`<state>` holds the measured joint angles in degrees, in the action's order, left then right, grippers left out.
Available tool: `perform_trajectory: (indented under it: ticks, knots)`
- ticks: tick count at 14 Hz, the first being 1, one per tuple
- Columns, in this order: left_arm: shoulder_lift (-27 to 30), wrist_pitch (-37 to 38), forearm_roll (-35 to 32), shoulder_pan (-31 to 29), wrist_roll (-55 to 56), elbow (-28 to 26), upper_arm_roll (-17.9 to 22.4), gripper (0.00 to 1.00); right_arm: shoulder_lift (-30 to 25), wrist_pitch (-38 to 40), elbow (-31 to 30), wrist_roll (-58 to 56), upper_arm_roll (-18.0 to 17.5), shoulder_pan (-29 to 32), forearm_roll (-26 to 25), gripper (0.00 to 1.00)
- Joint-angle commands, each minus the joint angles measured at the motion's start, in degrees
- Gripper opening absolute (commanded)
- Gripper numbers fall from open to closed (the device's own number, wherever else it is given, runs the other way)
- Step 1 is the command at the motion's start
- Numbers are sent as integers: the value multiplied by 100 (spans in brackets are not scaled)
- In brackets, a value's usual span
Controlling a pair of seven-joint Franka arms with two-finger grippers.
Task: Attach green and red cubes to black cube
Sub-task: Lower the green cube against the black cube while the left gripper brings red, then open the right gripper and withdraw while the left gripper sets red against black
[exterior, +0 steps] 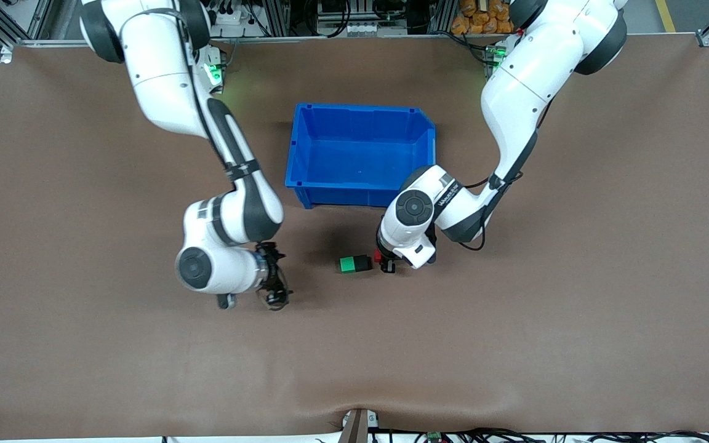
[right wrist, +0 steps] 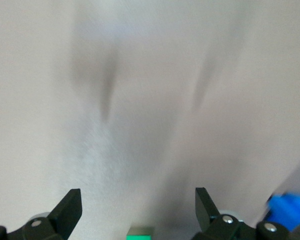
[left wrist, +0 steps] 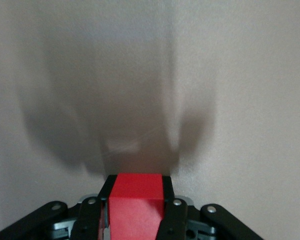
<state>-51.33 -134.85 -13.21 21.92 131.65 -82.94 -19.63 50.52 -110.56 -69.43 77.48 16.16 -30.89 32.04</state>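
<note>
Red cube, the only one of its colour, sits clamped in the left pincer just beside the joined pair on the brown surface: one green cube touching one black cube, apparently already attached. Holding the red cube low at the black cube's free side suggests it is being lined up to attach. The right pincer hovers with fingers spread wide, empty, toward its own end. One blue bin lies farther from the front camera.
</note>
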Motion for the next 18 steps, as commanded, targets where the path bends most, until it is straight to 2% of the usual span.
perform_trajectory:
  ticks: [1,3,6,11,13,15,18]
  knots:
    - [-158,20,81,400,98,295,371,0,-164,534,193,-1510,-69,600,-119,100]
    - [-193,20,108,586,212,400,626,0,-252,711,193,-2417,0,891,-319,100]
    - [-290,20,275,551,344,533,645,0,-288,755,307,-3962,386,1015,-917,100]
    - [-431,11,275,577,879,735,645,0,-288,877,684,-6548,1326,1041,-989,100]
    - [-457,-32,275,586,942,744,645,0,-297,1245,1026,-6772,1547,1190,-962,100]
    - [-509,-199,275,595,1020,744,645,0,-358,1641,1396,-7112,1592,1392,-989,100]
    - [-527,-410,275,665,1109,752,645,0,-744,2334,1406,-7852,1968,1349,-980,100]
